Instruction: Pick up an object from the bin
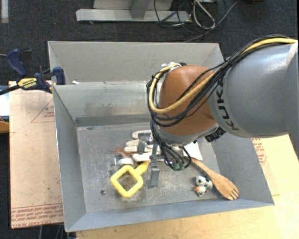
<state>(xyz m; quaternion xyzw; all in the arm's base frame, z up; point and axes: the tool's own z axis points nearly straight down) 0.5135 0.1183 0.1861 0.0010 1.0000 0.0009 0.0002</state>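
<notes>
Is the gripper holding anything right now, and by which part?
Cannot tell: the gripper sits right beside the yellow square frame's handle, but no grasp shows.

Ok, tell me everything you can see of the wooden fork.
The wooden fork is one piece of pale brown wood, its broad head cut into short tines. It lies flat on the bin floor at the view's lower right, tines toward the corner, handle running up-left under the arm. A small black-and-white ball sits beside its head; contact unclear.

One camera hangs above the bin (67,153), looking down at a slight slant, near enough to take in its whole floor; the arm (258,88) reaches in from three o'clock.
</notes>
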